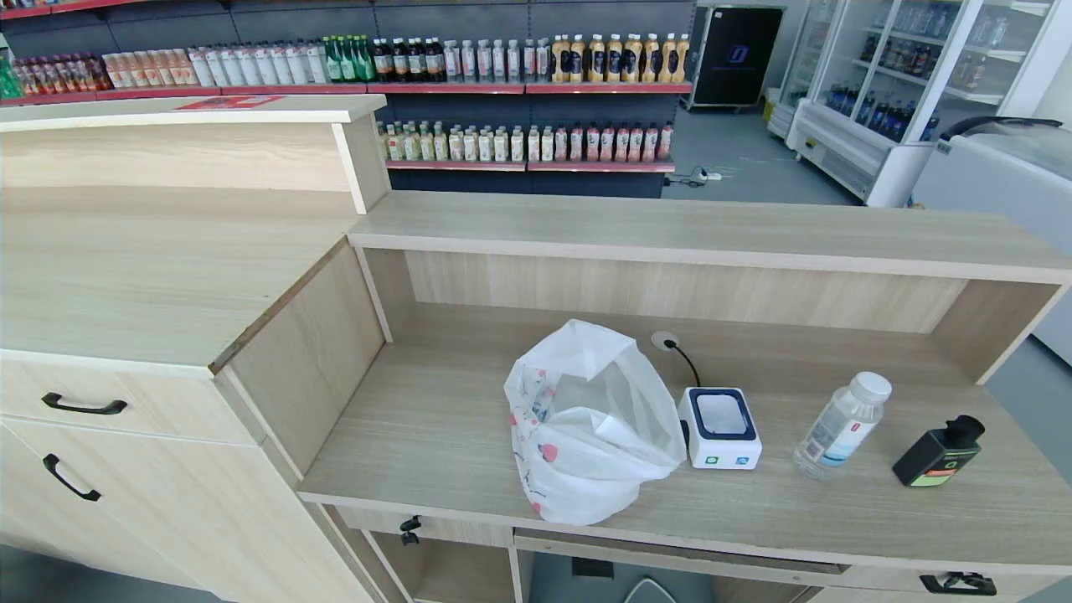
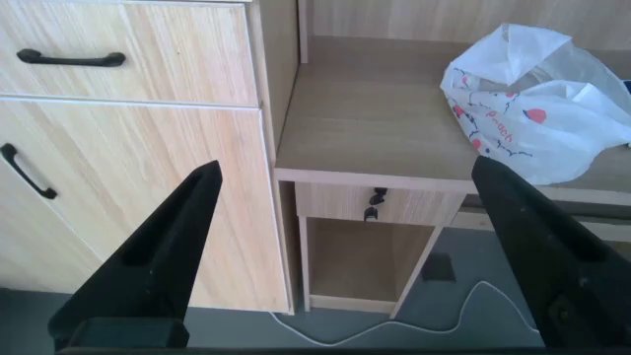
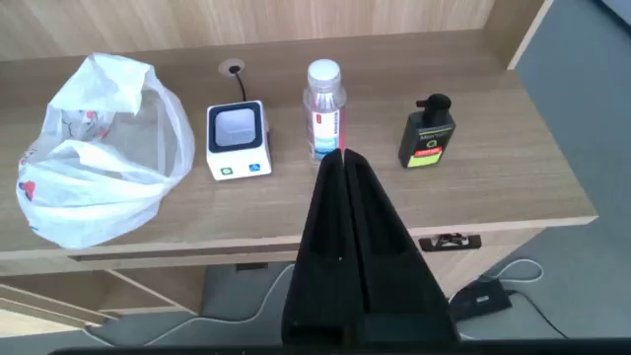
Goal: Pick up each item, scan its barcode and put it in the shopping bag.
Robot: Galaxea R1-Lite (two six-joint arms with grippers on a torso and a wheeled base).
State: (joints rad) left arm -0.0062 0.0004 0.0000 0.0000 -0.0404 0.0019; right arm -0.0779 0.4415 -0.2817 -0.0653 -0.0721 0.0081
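Note:
A white plastic shopping bag (image 1: 586,427) with red prints stands open on the wooden desk (image 1: 419,435). To its right are a white barcode scanner (image 1: 720,425), a clear bottle with a white cap (image 1: 842,425), and a black bottle with a green label (image 1: 938,452). My left gripper (image 2: 347,166) hangs open and empty off the desk's front edge, with the shopping bag (image 2: 537,99) farther along. My right gripper (image 3: 341,163) is shut with nothing in it, short of the front edge and in line with the clear bottle (image 3: 324,108). The scanner (image 3: 238,140), the black bottle (image 3: 427,133) and the bag (image 3: 99,148) lie beyond it.
A raised ledge (image 1: 712,234) runs along the back of the desk, and a taller counter with black-handled drawers (image 1: 84,406) closes off the left side. The scanner's cable (image 1: 682,356) runs to a hole in the desktop. Shelves of bottles (image 1: 519,63) stand far behind.

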